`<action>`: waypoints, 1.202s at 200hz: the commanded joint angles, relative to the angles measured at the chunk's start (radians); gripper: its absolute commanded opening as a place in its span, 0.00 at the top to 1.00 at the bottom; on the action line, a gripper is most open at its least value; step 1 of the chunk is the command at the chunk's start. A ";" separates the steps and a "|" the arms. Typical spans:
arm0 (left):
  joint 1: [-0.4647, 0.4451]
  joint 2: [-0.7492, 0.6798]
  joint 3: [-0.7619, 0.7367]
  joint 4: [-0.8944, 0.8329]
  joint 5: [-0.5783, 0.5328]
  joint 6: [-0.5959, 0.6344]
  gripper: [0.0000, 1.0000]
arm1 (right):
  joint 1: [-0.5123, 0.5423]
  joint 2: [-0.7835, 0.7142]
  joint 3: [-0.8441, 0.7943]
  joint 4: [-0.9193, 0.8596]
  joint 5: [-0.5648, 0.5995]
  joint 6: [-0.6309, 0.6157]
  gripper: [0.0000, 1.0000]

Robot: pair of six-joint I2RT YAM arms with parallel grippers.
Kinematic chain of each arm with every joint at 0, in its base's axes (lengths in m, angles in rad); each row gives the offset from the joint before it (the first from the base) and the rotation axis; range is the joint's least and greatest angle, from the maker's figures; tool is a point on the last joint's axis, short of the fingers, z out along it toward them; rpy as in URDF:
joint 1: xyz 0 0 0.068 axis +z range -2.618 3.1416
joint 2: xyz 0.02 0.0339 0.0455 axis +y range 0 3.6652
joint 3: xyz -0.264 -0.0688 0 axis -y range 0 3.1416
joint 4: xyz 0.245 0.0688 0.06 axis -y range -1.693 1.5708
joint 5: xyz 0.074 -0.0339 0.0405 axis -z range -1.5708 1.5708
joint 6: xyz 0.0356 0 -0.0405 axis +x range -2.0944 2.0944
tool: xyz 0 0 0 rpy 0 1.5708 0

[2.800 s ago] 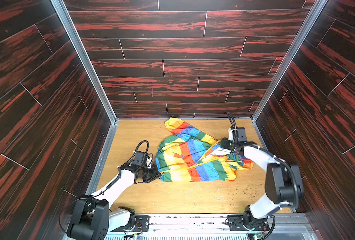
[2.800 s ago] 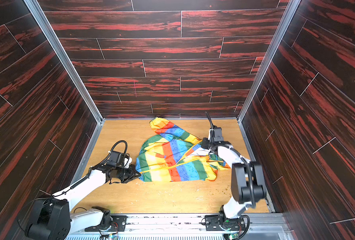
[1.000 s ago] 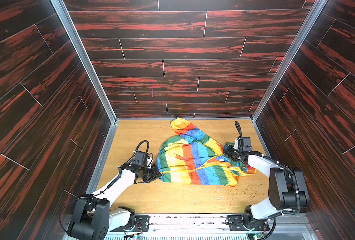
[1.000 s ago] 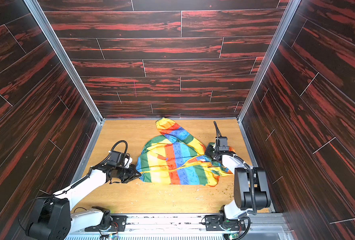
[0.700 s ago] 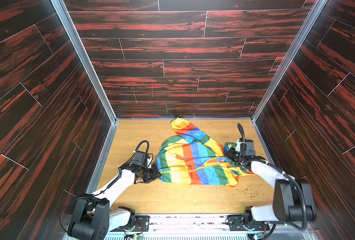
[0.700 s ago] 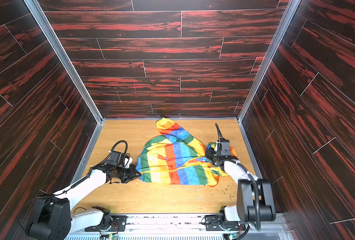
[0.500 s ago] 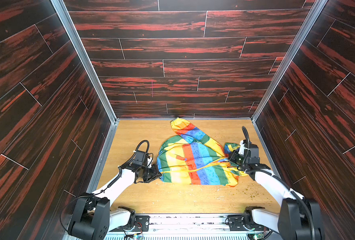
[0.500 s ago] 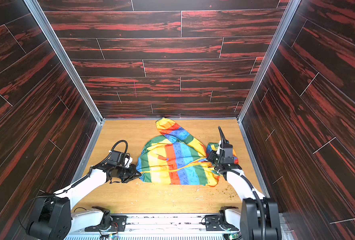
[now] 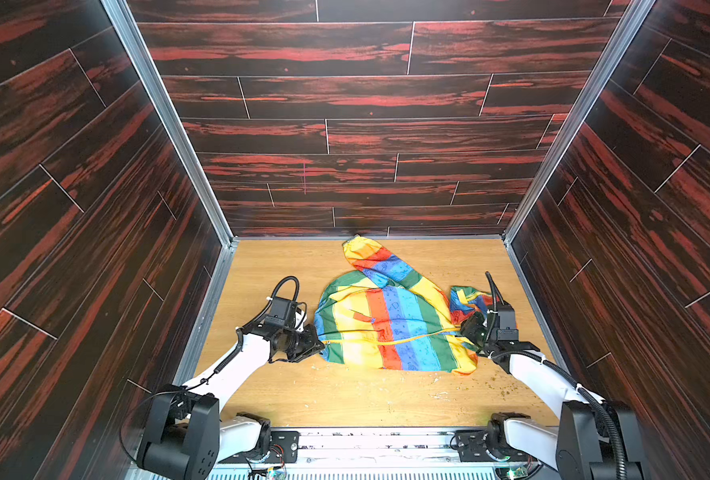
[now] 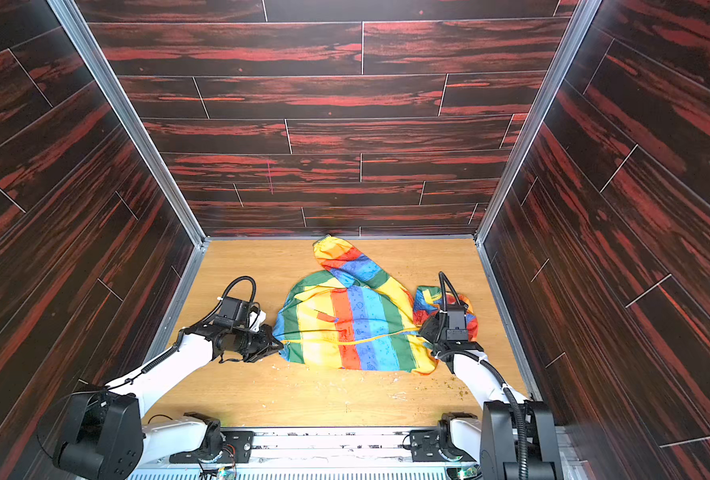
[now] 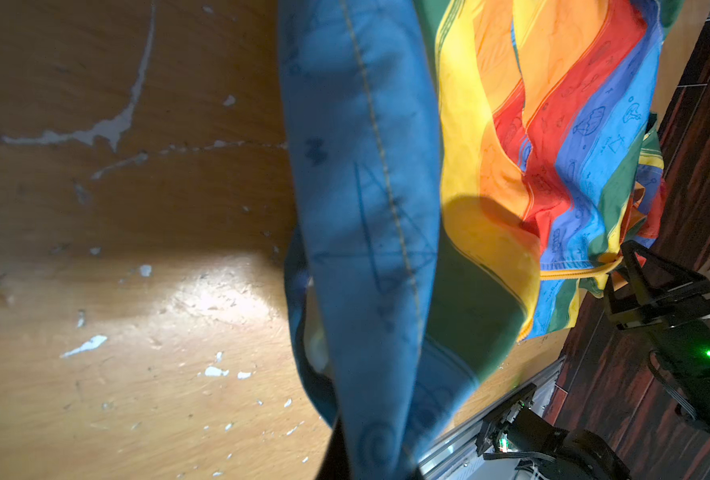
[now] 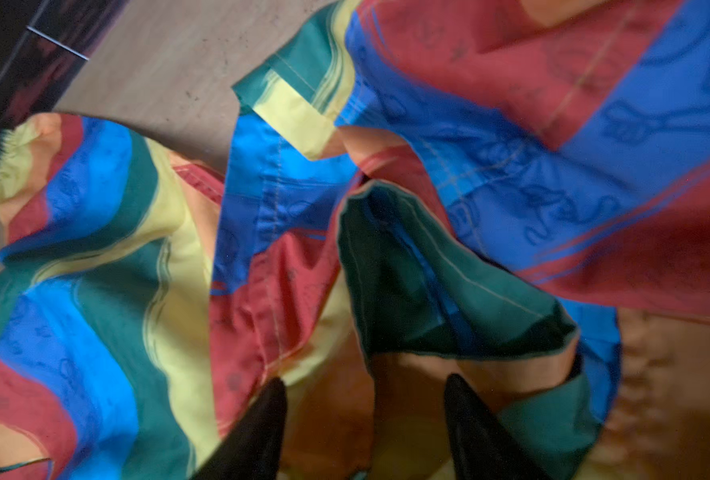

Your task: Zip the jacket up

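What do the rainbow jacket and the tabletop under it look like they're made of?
The jacket: thin, shiny woven fabric, likely nylon or polyester, judging by its sheen and crumpled folds. The tabletop: light wood or wood-look laminate, with visible grain and white chipped scratches.

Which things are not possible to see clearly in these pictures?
- Fingertips of the left tool: hidden under the hem of the jacket in the left wrist view.
- Slider of the zipper: too small in both top views; the right wrist view is blurred.
- Top end of the zipper: the right tool covers it in both top views.
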 commanded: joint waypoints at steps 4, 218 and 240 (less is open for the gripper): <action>0.007 -0.012 0.015 -0.013 0.022 0.018 1.00 | -0.001 -0.076 0.024 -0.049 0.029 0.034 0.34; 0.013 -0.033 0.045 -0.059 0.046 0.047 1.00 | 0.202 0.038 -0.002 -0.006 -0.068 0.113 0.47; 0.017 -0.045 0.055 -0.080 0.063 0.065 1.00 | 0.202 0.084 -0.005 0.013 -0.060 0.118 0.47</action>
